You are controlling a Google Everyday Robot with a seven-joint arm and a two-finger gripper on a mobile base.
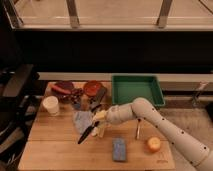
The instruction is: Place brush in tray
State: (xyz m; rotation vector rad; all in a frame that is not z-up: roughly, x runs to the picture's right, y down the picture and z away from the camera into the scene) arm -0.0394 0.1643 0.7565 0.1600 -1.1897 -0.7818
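The brush is slim and black. It hangs tilted, with its lower end down to the left, just above the wooden table. My gripper is shut on the brush's upper part, left of the table's middle. The arm reaches in from the lower right. The green tray stands at the back right of the table, up and to the right of the gripper. It looks empty.
Two red-brown bowls stand at the back left, with a white cup in front of them. A light-blue cloth lies beside the gripper. A blue sponge, a fork and an orange fruit lie at the front.
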